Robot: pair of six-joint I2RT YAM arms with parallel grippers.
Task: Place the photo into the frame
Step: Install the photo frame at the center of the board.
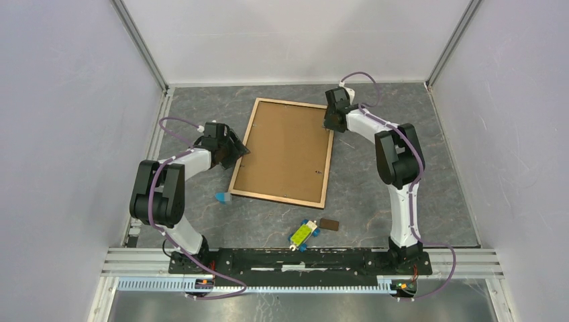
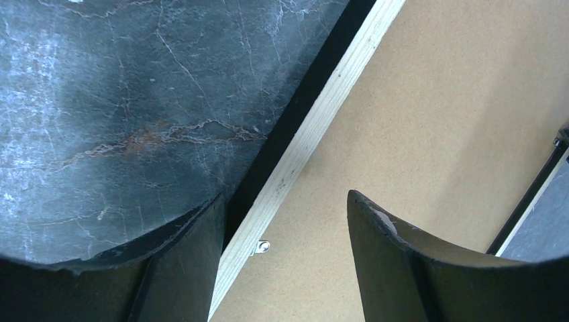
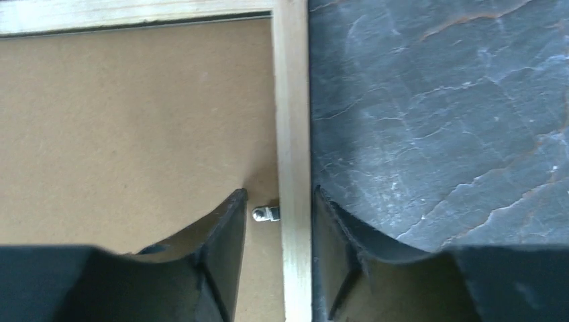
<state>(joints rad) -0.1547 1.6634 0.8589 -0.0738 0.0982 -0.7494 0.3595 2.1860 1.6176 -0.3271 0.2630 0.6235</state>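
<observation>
Grey marbled tabletop (image 1: 355, 181); frame (image 3: 292, 100) lies back-up, rails thin, probably light and stiff; left gripper (image 2: 286, 201) and right gripper (image 3: 278, 194) both spread astride opposite rails, the best hold.

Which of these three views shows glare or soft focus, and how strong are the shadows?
Top external: evenly lit and sharp, with only faint shadows around the frame. Left wrist: a pale sheen washes the marble table, and the left fingers are dark with soft edges. Right wrist: frame rail and backing board are crisp; the right fingers are underlit.
</observation>
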